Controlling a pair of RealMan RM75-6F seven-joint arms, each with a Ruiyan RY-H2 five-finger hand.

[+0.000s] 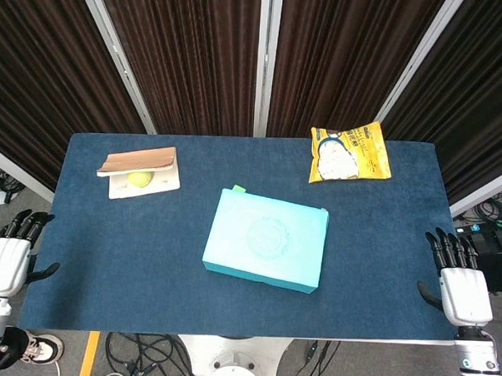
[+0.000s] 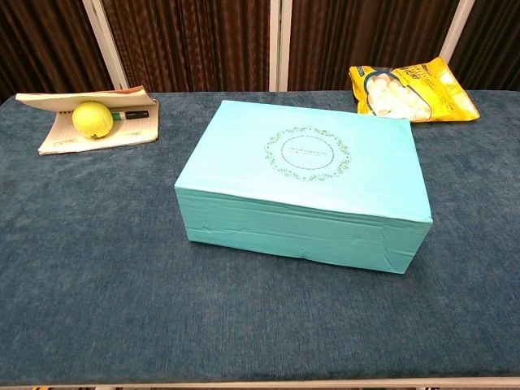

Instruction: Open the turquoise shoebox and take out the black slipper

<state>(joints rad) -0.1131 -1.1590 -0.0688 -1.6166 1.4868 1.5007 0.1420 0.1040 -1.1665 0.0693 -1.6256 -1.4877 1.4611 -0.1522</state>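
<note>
Turquoise shoebox (image 1: pixel 266 239) lid shut, contents hidden; left hand (image 1: pixel 6 256), right hand (image 1: pixel 460 276) fingers spread, empty.

Lighting was bright, even and overhead, both views sharp, with only a soft shadow under the turquoise shoebox (image 2: pixel 305 191).

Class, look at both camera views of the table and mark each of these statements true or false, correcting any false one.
1. The turquoise shoebox is closed. True.
2. The left hand rests on the box lid. False: it sits at the table's edge, apart from the box.
3. A yellow-green ball lies on an open book. True.
4. The yellow snack bag sits on top of the box. False: it lies on the table behind it.
5. The right hand holds nothing. True.
</note>
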